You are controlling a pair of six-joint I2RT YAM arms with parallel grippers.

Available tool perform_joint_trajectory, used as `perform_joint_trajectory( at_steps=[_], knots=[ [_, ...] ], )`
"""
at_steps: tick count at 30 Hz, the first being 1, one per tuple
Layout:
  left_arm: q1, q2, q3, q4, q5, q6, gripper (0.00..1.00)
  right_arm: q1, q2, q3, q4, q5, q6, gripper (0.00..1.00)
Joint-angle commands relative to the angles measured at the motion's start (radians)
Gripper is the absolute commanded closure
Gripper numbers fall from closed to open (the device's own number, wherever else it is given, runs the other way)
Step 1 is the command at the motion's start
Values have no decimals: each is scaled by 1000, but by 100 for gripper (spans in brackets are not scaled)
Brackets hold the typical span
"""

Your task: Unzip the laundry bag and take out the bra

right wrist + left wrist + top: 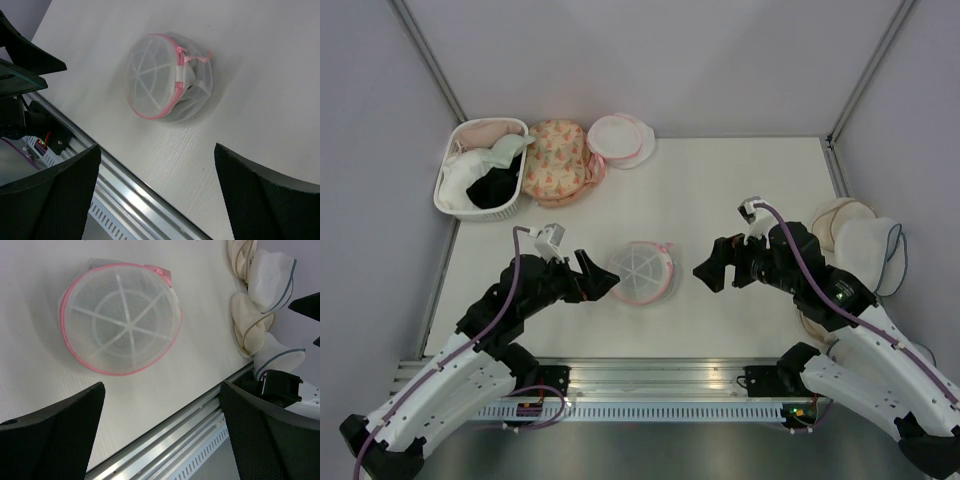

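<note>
The laundry bag (642, 270) lies zipped shut on the white table between my two grippers, a round white mesh dome with pink edging. The left wrist view shows its ribbed top (122, 320) and a pink zip tab (163, 273). In the right wrist view the laundry bag (167, 77) shows its side, with the pink zip pull (183, 52) on top. A dim grey shade shows through the mesh; the bra is hidden. My left gripper (598, 277) (162, 390) is open just left of the bag. My right gripper (706, 266) (156, 150) is open a short way to its right.
A white basket (448, 196) at the back left holds white and black garments. Beside it lie a peach floral dome bag (556, 160) and a flat white bag with pink edging (620, 140). White domes with blue edging (865, 250) crowd the right edge. The metal rail (650, 375) runs along the near edge.
</note>
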Motion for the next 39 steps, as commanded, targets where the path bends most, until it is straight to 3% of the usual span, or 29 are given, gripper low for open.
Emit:
perform_joint_trajectory(
  at_steps=[1,7,13,18,20,21,23,24,25,26,27,28,34,39],
  knots=[
    [-1,7,31,40,31,-4,0,5,-17,-2,47,-26,-2,2],
    [-14,7,-126,251,10,-199,0,4,3,-86,99,-26,16,2],
    [-133,165,-98,256,-223,-171,0,5,44,-135,110,48,12,2],
    [-190,217,-149,305,-277,-271,0,5,104,-118,125,77,-10,2],
    [-257,231,-183,426,-259,-286,5,5,127,-106,133,92,-17,3],
    [-283,245,-183,466,-231,-283,17,5,136,-100,134,104,-20,5],
    [-375,327,-158,540,-190,-237,27,5,161,-86,139,115,-25,17],
    [-406,364,-105,575,-147,-214,45,5,167,-83,138,117,-23,26],
    [-440,448,-73,583,-144,-164,58,5,179,-80,138,118,-23,59],
    [-505,479,-40,584,-148,-138,74,5,184,-79,139,124,-19,74],
    [-533,514,9,583,-178,-115,97,5,185,-77,132,129,-11,92],
    [-552,539,23,592,-186,-83,98,4,185,-74,125,153,-7,100],
    [-561,757,76,663,-173,10,98,4,135,-77,107,183,1,100],
    [-535,950,150,533,-250,7,98,5,116,-69,59,200,-2,100]
  ],
)
